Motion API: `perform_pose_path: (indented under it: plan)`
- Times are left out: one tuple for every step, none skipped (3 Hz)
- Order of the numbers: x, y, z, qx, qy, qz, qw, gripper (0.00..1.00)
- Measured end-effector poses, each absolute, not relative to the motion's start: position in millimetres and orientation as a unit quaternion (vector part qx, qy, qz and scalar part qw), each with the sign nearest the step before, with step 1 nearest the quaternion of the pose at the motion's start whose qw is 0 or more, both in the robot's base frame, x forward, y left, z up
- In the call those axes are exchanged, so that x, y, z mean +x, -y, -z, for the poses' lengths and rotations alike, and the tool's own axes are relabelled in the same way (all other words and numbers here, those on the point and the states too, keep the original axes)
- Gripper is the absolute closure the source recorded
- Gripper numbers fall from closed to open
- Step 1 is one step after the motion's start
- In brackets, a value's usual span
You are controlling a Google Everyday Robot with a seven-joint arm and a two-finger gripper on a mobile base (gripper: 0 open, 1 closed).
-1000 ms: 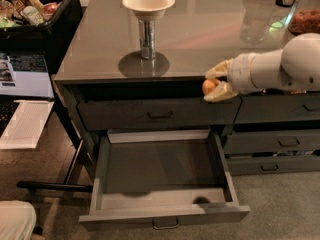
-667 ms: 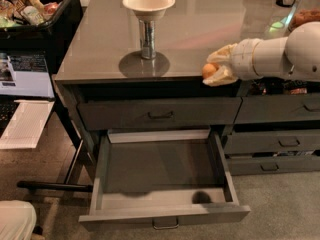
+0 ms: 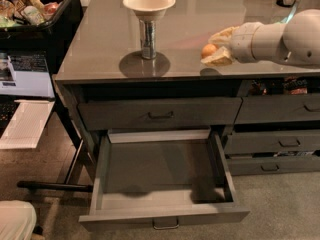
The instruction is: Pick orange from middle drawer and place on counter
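Orange (image 3: 208, 49) held over the counter (image 3: 100, 54), near its front edge and right of centre. The gripper (image 3: 210, 49) reaches in from the right on a pale, rounded arm (image 3: 280, 38). Its two fingers (image 3: 223, 33) are closed on the fruit, one above and behind it, one below and in front, so the orange sits between the fingertips at the gripper's leftmost end, partly covered by the lower finger. A soft shadow lies on the glossy slab just under the pair; the orange is held clear of the surface.

Left of the gripper and well apart from it, a cream bowl (image 3: 149, 2) rests on top of an upright metal can (image 3: 148, 33) on the counter.

Below the counter, the shallow upper drawer (image 3: 160, 113) is shut. The middle drawer (image 3: 162, 217) beneath it is pulled far out toward the camera — its plain grey box interior faces up, the small bar handle on its front panel at the lower edge of view. It lies below and to the left of the orange.

Narrower drawers stand at the right, under the arm.
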State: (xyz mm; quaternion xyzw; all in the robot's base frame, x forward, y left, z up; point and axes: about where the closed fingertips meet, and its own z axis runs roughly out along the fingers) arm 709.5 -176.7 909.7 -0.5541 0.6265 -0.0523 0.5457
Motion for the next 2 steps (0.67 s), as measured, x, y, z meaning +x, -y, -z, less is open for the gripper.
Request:
perform_pose_path:
  plan:
    - [739.3, 182.7, -906.4, -0.514, -0.658, 0.025, 0.55, 1.0]
    - [759.0, 186.7, -902.1, -0.486, -0.681, 0.01, 0.548, 0.81]
